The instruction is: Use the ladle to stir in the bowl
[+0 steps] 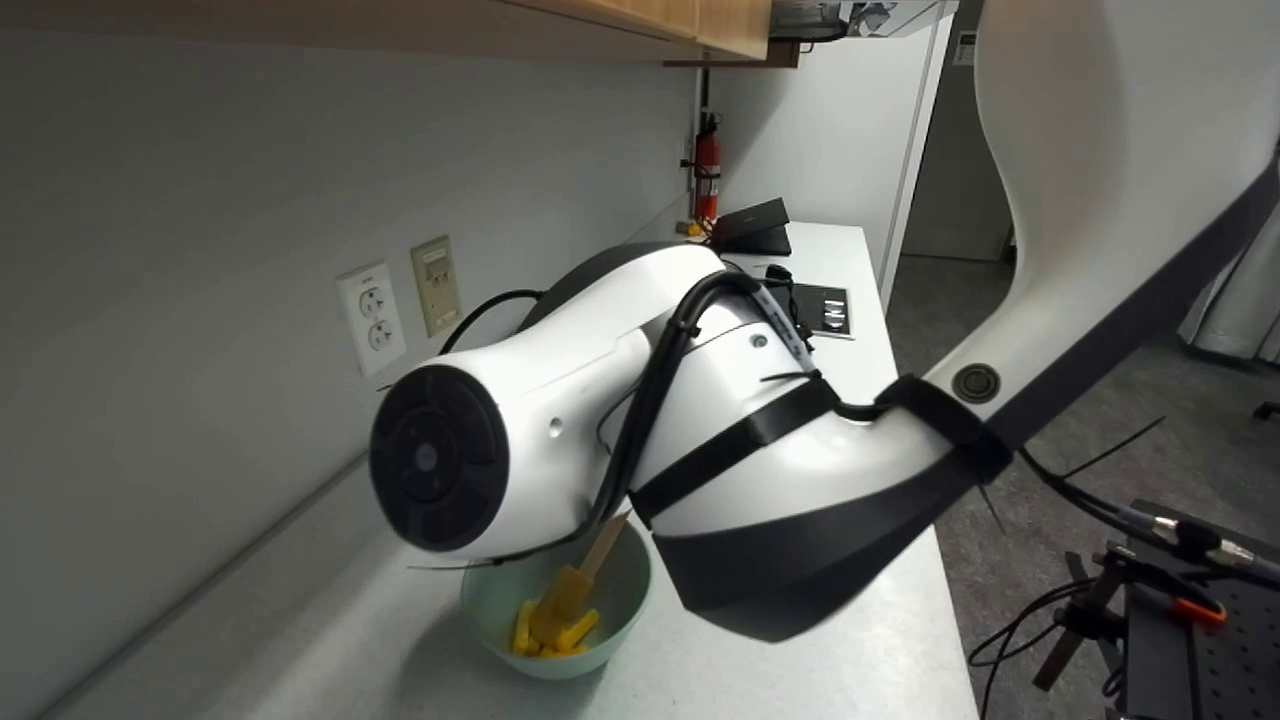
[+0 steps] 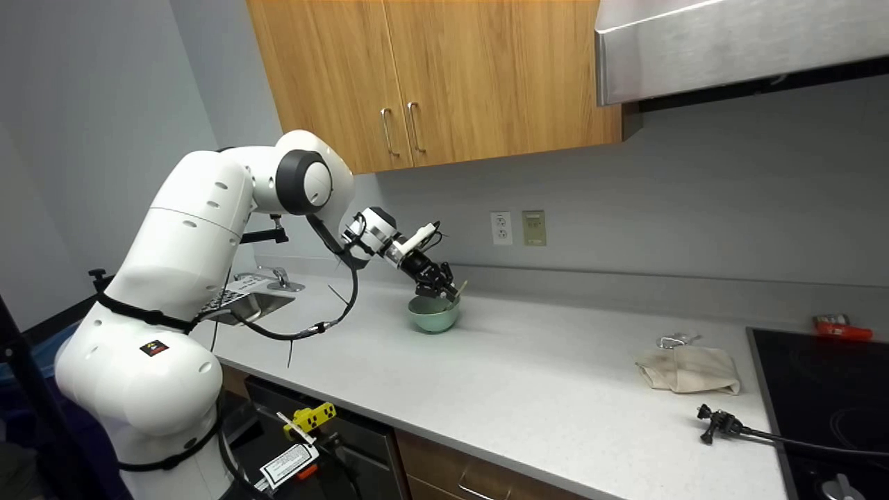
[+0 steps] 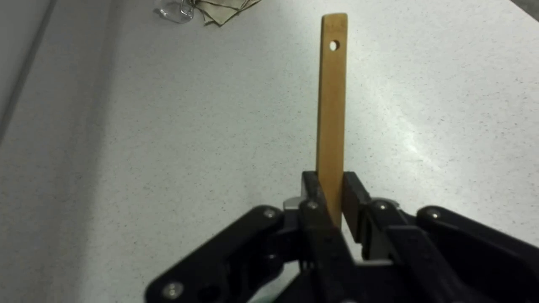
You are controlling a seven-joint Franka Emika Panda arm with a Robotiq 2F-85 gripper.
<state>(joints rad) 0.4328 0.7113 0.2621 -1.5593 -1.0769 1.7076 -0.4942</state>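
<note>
The ladle is a slim wooden handle (image 3: 332, 97) with a hole near its end, and a yellow spatula-like head (image 1: 562, 600). That head rests down in the pale teal bowl (image 1: 560, 668), among several yellow pieces (image 1: 578, 634). In the wrist view my gripper (image 3: 330, 179) is shut on the handle, whose free end points away from me. The bowl (image 2: 434, 321) stands upright on the counter, with the gripper (image 2: 450, 290) just above its rim. The arm hides the gripper and the upper handle in an exterior view, where the bowl's far rim is also covered.
The wall with an outlet (image 1: 372, 318) runs close behind the bowl, and wooden cabinets (image 2: 444, 83) hang above. Along the counter lie a folded cloth (image 2: 687, 370), a black flexible stand (image 2: 726, 425) and a cooktop (image 2: 833, 389). A sink (image 2: 260, 305) is near the arm.
</note>
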